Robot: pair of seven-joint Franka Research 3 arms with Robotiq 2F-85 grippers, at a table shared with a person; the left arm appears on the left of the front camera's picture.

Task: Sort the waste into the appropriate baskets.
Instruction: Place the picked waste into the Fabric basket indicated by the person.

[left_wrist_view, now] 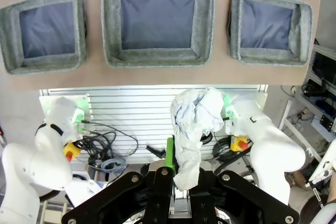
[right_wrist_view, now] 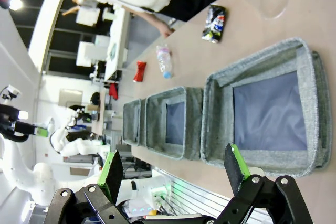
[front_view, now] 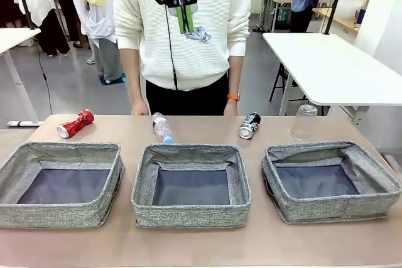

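Brown table point(front_view: 201, 246) in a bright workroom, a person in a white sweater point(front_view: 213, 4) standing at its far edge, orange wristband point(front_view: 233, 97) on one arm. Along the near side, three grey woven bins in a row: left basket point(front_view: 56, 214), middle basket point(front_view: 191, 214), right basket point(front_view: 326, 208), dark lining in view across each bottom. Behind them on the bare wood, from picture left to right: crushed red can point(front_view: 76, 123) on its side, beyond the left basket; clear plastic bottle point(front_view: 161, 127) lying down, blue cap just beside the middle basket's far rim; dark printed can point(front_view: 249, 125) on its side, between the middle and right baskets; clear plastic cup point(front_view: 305, 122) standing beyond the right basket.

At the top centre of the front view, left end effector point(front_view: 183, 28), high above the table and clenched on a crumpled white paper ball point(front_view: 198, 33). Paper pinched between the green pads point(left_wrist_view: 169, 156) and bulging out past the fingertips. In the left wrist view, seen against a slatted metal panel point(left_wrist_view: 131, 114) between the white arm bases point(left_wrist_view: 262, 140), with all three baskets farther up the frame and well apart from it.

Right end effector point(right_wrist_view: 173, 166) released, fingers spread wide and bare. Beyond them in the rolled right wrist view, right basket nearest, the other two in line past it, cans, bottle and cup well apart at the table's far side.
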